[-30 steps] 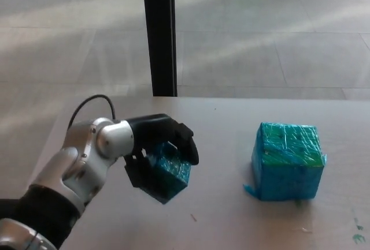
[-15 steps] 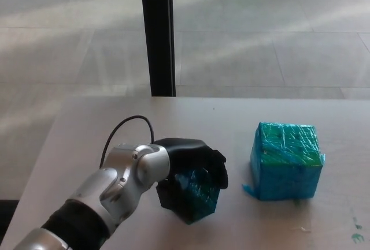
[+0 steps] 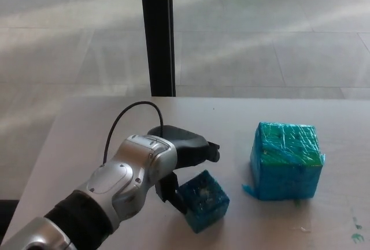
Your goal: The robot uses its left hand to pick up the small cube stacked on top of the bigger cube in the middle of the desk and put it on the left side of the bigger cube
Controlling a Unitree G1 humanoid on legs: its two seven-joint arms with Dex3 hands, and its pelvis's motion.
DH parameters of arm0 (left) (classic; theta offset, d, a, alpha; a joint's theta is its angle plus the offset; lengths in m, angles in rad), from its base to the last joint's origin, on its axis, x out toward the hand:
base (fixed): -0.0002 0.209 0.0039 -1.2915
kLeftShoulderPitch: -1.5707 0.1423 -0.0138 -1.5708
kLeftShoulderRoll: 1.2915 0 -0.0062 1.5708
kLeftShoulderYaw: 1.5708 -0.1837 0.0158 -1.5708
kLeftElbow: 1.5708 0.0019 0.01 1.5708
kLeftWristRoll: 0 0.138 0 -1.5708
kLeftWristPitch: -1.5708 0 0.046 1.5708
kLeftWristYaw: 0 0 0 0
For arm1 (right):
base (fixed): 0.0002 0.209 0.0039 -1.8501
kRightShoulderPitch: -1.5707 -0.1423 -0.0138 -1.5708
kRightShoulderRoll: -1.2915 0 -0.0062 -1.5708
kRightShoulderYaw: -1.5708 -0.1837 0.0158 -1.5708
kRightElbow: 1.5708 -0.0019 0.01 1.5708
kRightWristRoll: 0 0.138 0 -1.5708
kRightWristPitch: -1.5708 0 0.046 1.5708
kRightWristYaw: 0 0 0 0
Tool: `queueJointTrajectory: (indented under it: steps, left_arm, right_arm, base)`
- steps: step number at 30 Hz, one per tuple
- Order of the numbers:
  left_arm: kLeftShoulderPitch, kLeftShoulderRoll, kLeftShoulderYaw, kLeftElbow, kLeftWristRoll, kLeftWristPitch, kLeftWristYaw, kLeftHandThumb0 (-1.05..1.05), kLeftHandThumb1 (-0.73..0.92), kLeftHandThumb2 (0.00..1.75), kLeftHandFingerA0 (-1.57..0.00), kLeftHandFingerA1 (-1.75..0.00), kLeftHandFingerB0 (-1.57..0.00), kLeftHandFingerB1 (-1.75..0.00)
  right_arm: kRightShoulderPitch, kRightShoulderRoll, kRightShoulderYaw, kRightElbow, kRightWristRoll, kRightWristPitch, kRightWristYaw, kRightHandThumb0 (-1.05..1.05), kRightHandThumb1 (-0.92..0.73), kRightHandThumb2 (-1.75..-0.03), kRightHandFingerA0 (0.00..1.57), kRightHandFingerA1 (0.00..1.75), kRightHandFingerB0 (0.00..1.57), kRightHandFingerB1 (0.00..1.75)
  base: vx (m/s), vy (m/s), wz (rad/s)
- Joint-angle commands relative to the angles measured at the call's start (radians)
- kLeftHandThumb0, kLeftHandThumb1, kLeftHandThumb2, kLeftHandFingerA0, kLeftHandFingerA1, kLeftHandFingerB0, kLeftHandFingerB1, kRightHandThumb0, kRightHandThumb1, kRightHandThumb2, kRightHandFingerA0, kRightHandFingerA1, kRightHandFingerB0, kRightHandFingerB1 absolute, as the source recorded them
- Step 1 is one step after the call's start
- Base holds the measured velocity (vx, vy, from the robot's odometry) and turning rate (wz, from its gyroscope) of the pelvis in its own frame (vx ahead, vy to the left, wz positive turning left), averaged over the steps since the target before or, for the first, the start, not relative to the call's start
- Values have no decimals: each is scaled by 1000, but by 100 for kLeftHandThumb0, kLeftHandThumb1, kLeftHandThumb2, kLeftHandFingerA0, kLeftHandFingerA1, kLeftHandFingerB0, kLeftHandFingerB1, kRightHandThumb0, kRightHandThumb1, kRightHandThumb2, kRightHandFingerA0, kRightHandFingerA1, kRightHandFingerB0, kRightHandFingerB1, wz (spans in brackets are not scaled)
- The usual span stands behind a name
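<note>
At the fingers of the left hand, the grip looks loosened: they are spread, the lower ones touching the small cube at its nine o'clock side, the upper ones clear above it. The cube rests on the desk, near the bigger cube, at its eight o'clock. Placement seems done; withdrawing the hand remains. No readable writing shows.

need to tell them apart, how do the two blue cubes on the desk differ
The small cube is clearly smaller than the big cube. The small cube sits turned at an angle by the left hand; the big cube stands square, alone to the right. Both are wrapped in shiny blue-green tape.
</note>
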Motion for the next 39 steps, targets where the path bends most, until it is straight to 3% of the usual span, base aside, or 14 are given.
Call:
queueJointTrajectory:
  steps: [1, 2, 8, 9, 18, 19, 22, 24, 25, 26, 27, 35, 36, 39]
  left_arm:
    - [-19, 24, -17, -20, 76, 59, -52, -91, 49, 56, -2, -42, -9, -30]
    - [-28, 24, -17, -13, 80, 60, -61, -72, 39, 89, -2, -36, -7, -32]
    - [-27, 39, -4, -34, 74, 52, -94, -79, 43, 93, 0, -40, -10, -30]
    - [-25, 41, 3, -38, 69, 52, -95, -98, 53, 56, -2, -47, -9, -32]
    - [-10, 132, 195, -118, -17, 92, -152, -85, 50, 95, -3, -30, -8, -17]
    - [1, 156, 232, -130, -33, 82, -140, -96, 55, 57, -4, -42, -9, -29]
    - [45, 207, 340, -171, -76, 76, -106, -95, 54, 57, -7, -42, -10, -28]
    - [93, 249, 439, -189, -133, 57, -80, -94, 43, 84, -9, -51, -8, -24]
    - [130, 280, 517, -187, -176, 19, -37, -40, 13, 86, -3, -51, 0, -49]
    - [146, 299, 539, -189, -178, 0, -15, -40, 13, 86, -3, -51, 0, -49]
    - [207, 340, 638, -257, -216, 21, -21, -82, 45, 85, -13, -53, -7, -39]
    - [463, 411, 1070, -197, -396, 14, 32, -73, 47, 77, -21, -46, -12, -38]
    - [491, 415, 1107, -163, -416, -11, 47, -79, 48, 85, -18, -49, -10, -39]
    - [559, 415, 1183, -107, -443, -34, 62, -86, 61, 60, -23, -41, -20, -27]
  right_arm:
    - [-11, -23, -11, -7, 13, -8, -14, -75, -48, -74, 78, 100, 64, 77]
    - [-11, -20, -15, -10, 20, -6, -9, -74, -47, -73, 77, 101, 62, 78]
    - [-3, -19, -19, -7, 22, -7, -17, -76, -48, -71, 78, 101, 63, 78]
    - [-1, -19, -19, -11, 22, -4, -17, -74, -48, -70, 78, 100, 66, 76]
    - [27, -21, -14, -58, 15, 14, -16, -73, -48, -70, 74, 96, 67, 74]
    - [31, -21, -11, -68, 11, 16, -22, -74, -49, -70, 76, 96, 68, 74]
    - [34, -23, -5, -79, 4, 18, -23, -73, -49, -71, 78, 96, 66, 75]
    - [38, -26, -10, -66, 8, 9, -21, -78, -34, -94, 80, 95, 67, 78]
    - [37, -26, -11, -63, 8, 9, -22, -76, -47, -71, 77, 98, 67, 77]
    - [38, -26, -14, -63, 12, 12, -18, -76, -47, -71, 77, 98, 67, 77]
    - [35, -24, -16, -56, 15, 13, -19, -76, -46, -70, 78, 99, 68, 77]
    - [49, -29, -18, -61, 17, 20, -12, -73, -47, -71, 79, 97, 65, 75]
    - [48, -27, -19, -59, 17, 20, -20, -73, -37, -98, 80, 94, 63, 75]
    - [48, -22, -23, -57, 20, 29, -32, -71, -50, -66, 78, 94, 64, 70]
  base:
    - [0, 0, 0]
    - [0, 0, 0]
    - [0, 0, 0]
    - [0, 0, 0]
    - [0, 0, 0]
    - [0, 0, 0]
    - [0, 0, 0]
    - [0, 0, 0]
    - [0, 0, 0]
    - [0, 0, 0]
    - [0, 0, 0]
    - [0, 0, 0]
    - [0, 0, 0]
    - [0, 0, 0]
